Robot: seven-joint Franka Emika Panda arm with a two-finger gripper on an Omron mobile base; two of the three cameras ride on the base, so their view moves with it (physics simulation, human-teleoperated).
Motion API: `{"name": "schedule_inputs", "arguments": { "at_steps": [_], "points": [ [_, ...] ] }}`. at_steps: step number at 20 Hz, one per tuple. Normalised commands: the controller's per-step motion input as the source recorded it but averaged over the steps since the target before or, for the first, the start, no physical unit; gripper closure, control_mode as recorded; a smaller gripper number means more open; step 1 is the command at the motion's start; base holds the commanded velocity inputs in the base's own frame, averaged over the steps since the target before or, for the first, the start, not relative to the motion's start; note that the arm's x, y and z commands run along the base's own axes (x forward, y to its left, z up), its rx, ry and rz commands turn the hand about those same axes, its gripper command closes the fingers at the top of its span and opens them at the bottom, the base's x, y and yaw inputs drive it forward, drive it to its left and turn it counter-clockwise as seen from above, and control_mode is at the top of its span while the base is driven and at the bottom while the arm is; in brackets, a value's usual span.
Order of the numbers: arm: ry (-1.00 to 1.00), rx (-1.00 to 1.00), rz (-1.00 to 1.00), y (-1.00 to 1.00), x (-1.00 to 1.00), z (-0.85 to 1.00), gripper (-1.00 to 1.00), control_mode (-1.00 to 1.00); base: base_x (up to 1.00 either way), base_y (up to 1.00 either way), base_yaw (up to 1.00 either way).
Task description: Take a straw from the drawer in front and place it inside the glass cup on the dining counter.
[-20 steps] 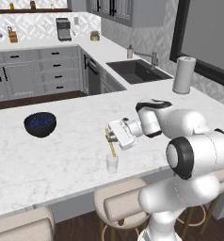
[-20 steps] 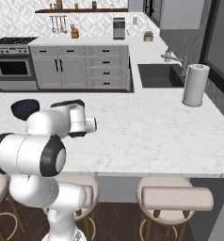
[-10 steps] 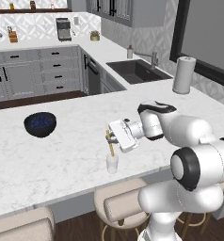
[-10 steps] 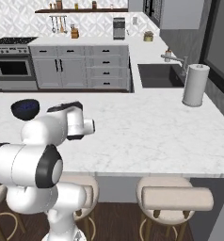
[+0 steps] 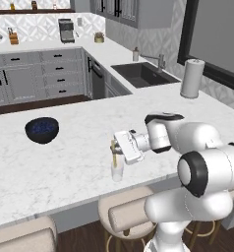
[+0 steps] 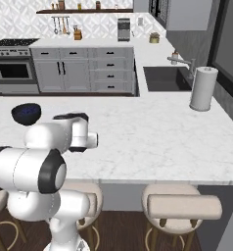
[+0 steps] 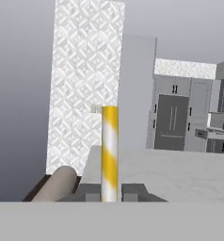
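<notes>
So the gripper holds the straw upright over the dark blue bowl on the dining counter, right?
Not the bowl. In the left base view the gripper holds the straw over the glass cup; the dark blue bowl sits apart on the dining counter.

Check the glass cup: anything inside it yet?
The straw stands upright, its lower end dipping into the glass cup, with the gripper shut on it. It doesn't touch the bottom yet.

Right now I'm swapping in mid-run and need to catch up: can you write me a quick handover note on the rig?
Claw: shut on the straw, held upright between its fingertips.
Glass cup: stands on the dining counter near the front edge, directly under the claw.
Done: straw fetched and brought over the cup, its lower end at the cup's mouth.
Left: lower it in, open the claw, withdraw.
</notes>
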Motion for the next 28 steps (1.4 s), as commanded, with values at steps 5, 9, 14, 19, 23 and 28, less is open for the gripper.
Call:
{"name": "schedule_inputs", "arguments": {
  "at_steps": [5,9,14,19,23,28],
  "points": [
    [0.01,0.03,0.0,0.0,0.0,-0.37,1.0,-1.0,0.0,0.0,0.0],
    [0.0,0.0,0.0,-0.02,0.0,-0.26,1.0,-1.0,0.0,0.0,0.0],
    [0.0,0.0,0.0,-0.09,0.0,-0.02,-1.0,-1.0,0.0,0.0,0.0],
    [0.0,0.0,0.0,-0.2,0.0,0.01,-1.0,-1.0,0.0,0.0,0.0],
    [0.0,0.0,0.0,-0.14,0.0,0.3,-1.0,-1.0,0.0,0.0,0.0],
    [-0.04,0.0,0.0,-0.08,-0.07,0.82,-1.0,-1.0,0.0,0.0,0.0]
  ]
}}
